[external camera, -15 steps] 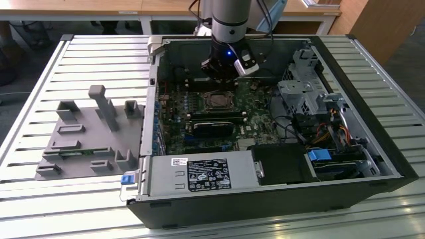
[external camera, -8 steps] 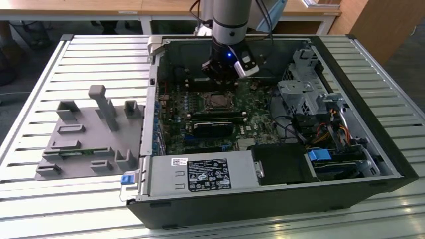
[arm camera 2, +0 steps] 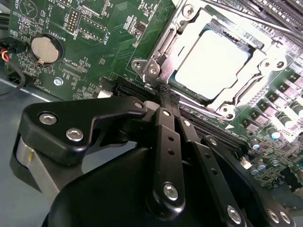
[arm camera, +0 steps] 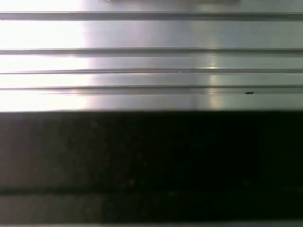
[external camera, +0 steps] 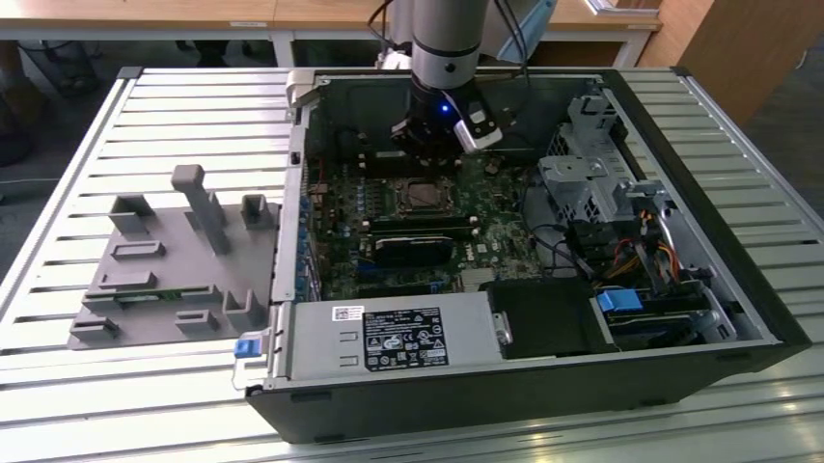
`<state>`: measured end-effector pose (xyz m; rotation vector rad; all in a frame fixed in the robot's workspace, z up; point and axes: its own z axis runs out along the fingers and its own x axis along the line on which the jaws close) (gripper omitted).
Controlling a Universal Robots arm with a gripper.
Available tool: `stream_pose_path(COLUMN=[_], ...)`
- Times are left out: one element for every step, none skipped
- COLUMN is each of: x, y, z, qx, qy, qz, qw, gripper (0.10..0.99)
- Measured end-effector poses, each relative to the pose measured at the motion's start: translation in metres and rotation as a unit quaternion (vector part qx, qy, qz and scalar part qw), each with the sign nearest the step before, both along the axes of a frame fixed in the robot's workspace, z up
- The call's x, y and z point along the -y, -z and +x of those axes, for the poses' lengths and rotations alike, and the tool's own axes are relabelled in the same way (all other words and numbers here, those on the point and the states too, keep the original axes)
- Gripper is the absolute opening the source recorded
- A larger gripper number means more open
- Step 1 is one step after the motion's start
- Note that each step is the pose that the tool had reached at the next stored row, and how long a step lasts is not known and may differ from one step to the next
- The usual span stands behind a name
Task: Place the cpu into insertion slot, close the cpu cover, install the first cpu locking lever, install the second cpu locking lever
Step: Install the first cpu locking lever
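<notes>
The cpu [arm camera 2: 213, 66] lies in the insertion slot [external camera: 420, 196] on the green motherboard, its dull silver top showing through the window of the cpu cover [arm camera 2: 259, 57]. The cover's metal frame lies flat around the chip. Thin metal locking levers run along the socket's sides, one of them [arm camera 2: 161, 45] close to my fingertips. My gripper [arm camera 2: 166, 92] is shut, with nothing visible between its black fingers, and its tip is at the socket's edge. In the exterior view the gripper [external camera: 431, 152] hangs inside the open case, just behind the socket.
The open computer case [external camera: 721, 289] sits on a slatted metal table [arm camera: 151, 61]. Black memory sticks [external camera: 419, 231] lie in front of the socket. A power supply [external camera: 399, 338], a drive cage [external camera: 586, 183] and cables crowd the case. A grey fixture [external camera: 168, 260] stands on the exterior view's left.
</notes>
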<state>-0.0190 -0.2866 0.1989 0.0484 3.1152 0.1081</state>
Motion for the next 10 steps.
stream_pose_path(x=[-0.0001, -0.0002, -0.0003, -0.0004, -0.0005, -0.0008, -0.0008, -0.0007, -0.0006, -0.0005], y=[0.0004, 0.0008, 0.0012, 0.0016, 0.0019, 0.0025, 0.0025, 0.0024, 0.0022, 0.0020], z=[0.0000, 0.0000, 0.0001, 0.0001, 0.0002, 0.0004, 0.0004, 0.0003, 0.0003, 0.0002], qx=[0.0000, 0.0000, 0.0000, 0.0000, 0.0000, 0.0008, 0.0006, 0.0004, 0.0003, 0.0001], qy=[0.000, 0.000, 0.000, 0.000, 0.000, 0.000, 0.000, 0.000, 0.000, 0.000], qz=[-0.0011, -0.0024, -0.0036, -0.0047, -0.0057, -0.0054, -0.0057, -0.0059, -0.0062, -0.0065], qw=[1.0000, 1.0000, 1.0000, 1.0000, 1.0000, 1.0000, 1.0000, 1.0000, 1.0000, 1.0000], gripper=[0.110, 0.110, 0.110, 0.110, 0.110, 0.110, 0.110, 0.110, 0.110, 0.110])
